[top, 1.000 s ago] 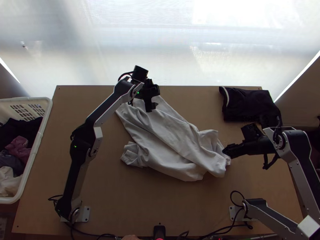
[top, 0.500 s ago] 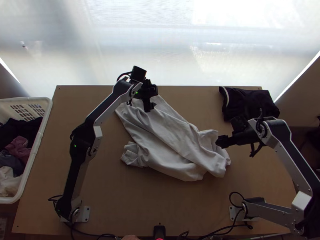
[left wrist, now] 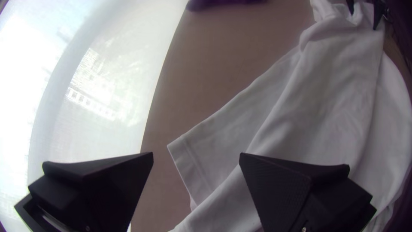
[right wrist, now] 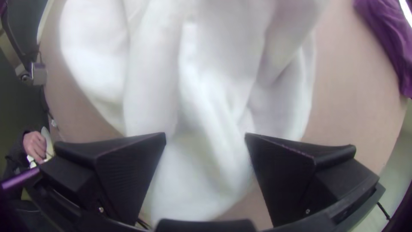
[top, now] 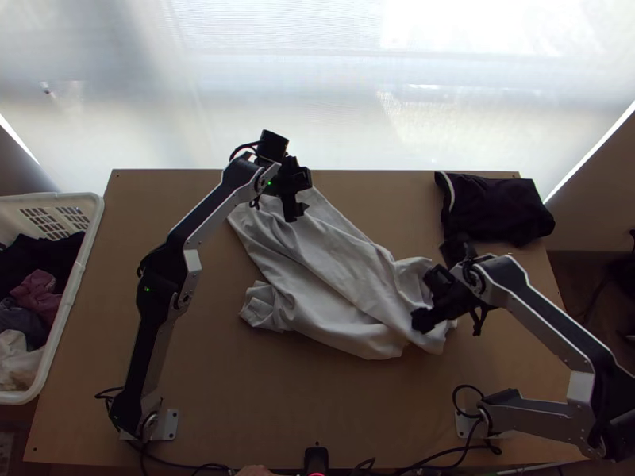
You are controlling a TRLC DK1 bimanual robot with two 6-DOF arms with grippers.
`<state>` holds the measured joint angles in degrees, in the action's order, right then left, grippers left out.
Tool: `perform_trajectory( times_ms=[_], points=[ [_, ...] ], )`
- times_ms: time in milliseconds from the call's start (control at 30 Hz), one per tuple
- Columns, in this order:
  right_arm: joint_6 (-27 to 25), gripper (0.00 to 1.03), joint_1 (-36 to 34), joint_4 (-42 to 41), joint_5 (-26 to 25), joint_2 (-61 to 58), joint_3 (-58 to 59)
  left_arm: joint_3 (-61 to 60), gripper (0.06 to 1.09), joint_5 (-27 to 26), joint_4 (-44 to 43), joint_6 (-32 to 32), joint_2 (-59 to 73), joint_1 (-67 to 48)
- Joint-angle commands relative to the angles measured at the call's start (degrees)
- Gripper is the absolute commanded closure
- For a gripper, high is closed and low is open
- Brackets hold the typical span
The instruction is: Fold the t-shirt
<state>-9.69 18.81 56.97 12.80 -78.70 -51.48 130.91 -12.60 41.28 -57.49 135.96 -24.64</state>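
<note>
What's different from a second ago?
The right tool moved left and down the top view, over one end of the white shirt. It's open, gripping nothing. The left tool, also open, barely shifted; the shirt and dark garment stayed put.

From high over the near edge of the table [top: 238, 389], the top view looks steeply down. The left wrist view faces right near the far edge; the right wrist view, closer in, shares the white shirt [top: 333, 278] with both.

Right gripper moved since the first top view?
Yes. In the top view, the right gripper is farther left over the white shirt, farther from the unmoved dark garment.
</note>
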Motion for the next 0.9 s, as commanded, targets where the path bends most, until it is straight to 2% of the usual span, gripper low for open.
perform_trajectory(
  times_ms=[0,267,433,700,867],
  points=[
    [-1.6,0.18,8.0,6.4,-0.8,1.4,3.2,0.0,0.11,0.1,0.1,-0.4,-0.5,0.6],
    [-1.6,0.18,8.4,8.1,-0.8,3.5,2.2,0.0,0.11,0.0,0.3,-0.8,-0.7,0.6],
    [-1.9,0.17,5.8,11.3,-0.8,4.9,-2.2,-0.1,0.11,0.1,0.6,-0.5,-1.2,0.3],
    [-3.8,0.17,-1.1,15.9,-0.7,10.1,-8.0,-0.2,0.11,0.1,0.4,-0.9,-1.1,0.1],
    [-4.5,0.17,-10.1,14.1,-0.7,8.6,-11.2,-0.4,0.11,0.0,0.4,-0.4,-1.1,-0.2]
  ],
)
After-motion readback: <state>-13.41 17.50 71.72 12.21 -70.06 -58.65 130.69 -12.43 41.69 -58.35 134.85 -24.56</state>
